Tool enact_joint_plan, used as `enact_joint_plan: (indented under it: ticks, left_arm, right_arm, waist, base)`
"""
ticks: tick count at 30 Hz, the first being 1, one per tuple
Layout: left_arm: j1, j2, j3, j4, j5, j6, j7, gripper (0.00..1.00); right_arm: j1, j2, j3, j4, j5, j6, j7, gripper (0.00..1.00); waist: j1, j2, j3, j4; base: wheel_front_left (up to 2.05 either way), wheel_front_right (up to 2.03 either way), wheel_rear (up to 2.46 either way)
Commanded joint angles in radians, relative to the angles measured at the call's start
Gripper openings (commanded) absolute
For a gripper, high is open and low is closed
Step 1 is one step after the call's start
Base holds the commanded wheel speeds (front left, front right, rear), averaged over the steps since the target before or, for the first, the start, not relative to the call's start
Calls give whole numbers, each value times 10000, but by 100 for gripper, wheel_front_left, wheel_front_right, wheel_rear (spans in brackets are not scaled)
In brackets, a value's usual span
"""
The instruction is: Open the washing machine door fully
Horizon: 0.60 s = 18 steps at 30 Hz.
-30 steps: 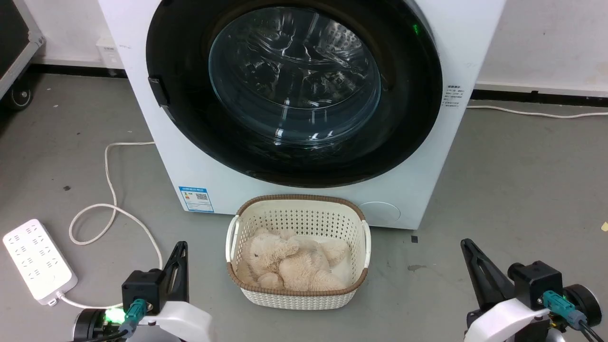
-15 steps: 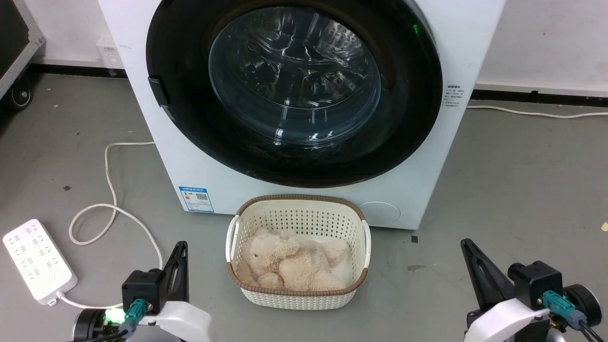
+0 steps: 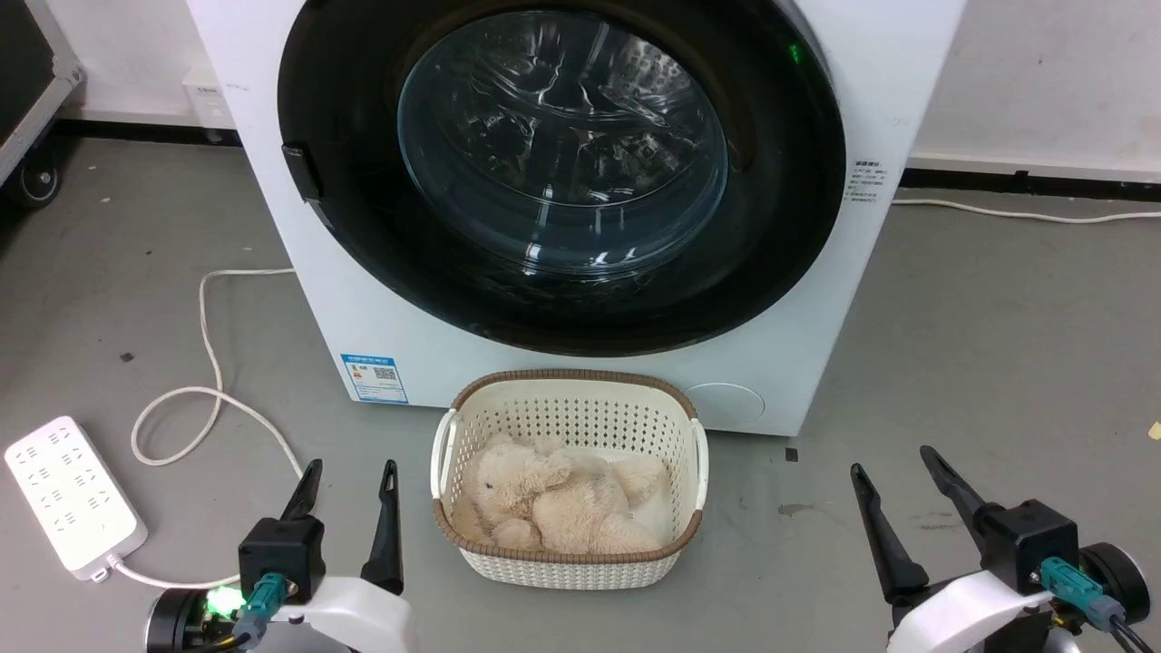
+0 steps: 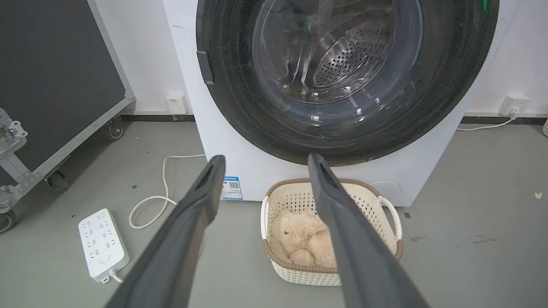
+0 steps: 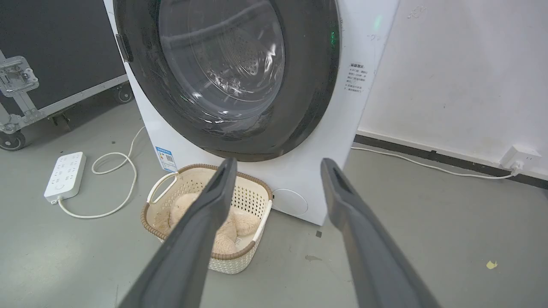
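Low on the left of the white washing machine (image 3: pixel 816 299) front, a small blue sticker (image 3: pixel 374 378) with a QR-type square and lines of print too small to read. High on the right of the same front, a short block of tiny black print (image 3: pixel 866 184), likewise too small to read. Spanning nearly the whole width of the machine, the washing machine door (image 3: pixel 780 227): a glossy black round disc with a bulging clear glass bowl at its centre, streaked with reflections, and the perforated steel drum (image 4: pixel 342 60) showing through the glass. Lying closed against the front, with a small dark latch tab (image 3: pixel 302 174) at the left edge and a green light (image 3: pixel 795 56) glowing on the upper right of the black ring. All of this at the far middle of the grey floor (image 3: pixel 998 363), backed toward the white wall (image 3: pixel 1043 82). Just on the near side of the machine, a cream perforated basket (image 3: pixel 567 562) with a brown rim, holding a beige plush toy (image 3: pixel 553 503). On the floor to the left, a white power strip (image 3: pixel 68 494) and a looping white cord (image 3: pixel 213 363). At the near left, the left gripper (image 3: pixel 352 467), dark fingers spread apart and empty, well short of the door. At the near right, the right gripper (image 3: pixel 891 460), likewise spread and empty.
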Motion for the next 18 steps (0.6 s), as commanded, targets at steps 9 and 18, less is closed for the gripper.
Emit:
enact_joint_plan:
  ticks: [9, 18]
  left_arm:
    - [-109, 12, -124, -79, 20, 123, -283, 100]
    - [-280, 18, -257, -215, 34, 228, -471, 100]
  right_arm:
    - [-11, 7, -63, -153, 50, -3, -275, 100]
    - [-328, -138, -101, -271, 175, -4, -429, 20]
  waist:
    - [0, 0, 254, 46]
    - [0, 0, 638, 87]
  base:
    - [0, 0, 0]
    - [0, 0, 0]
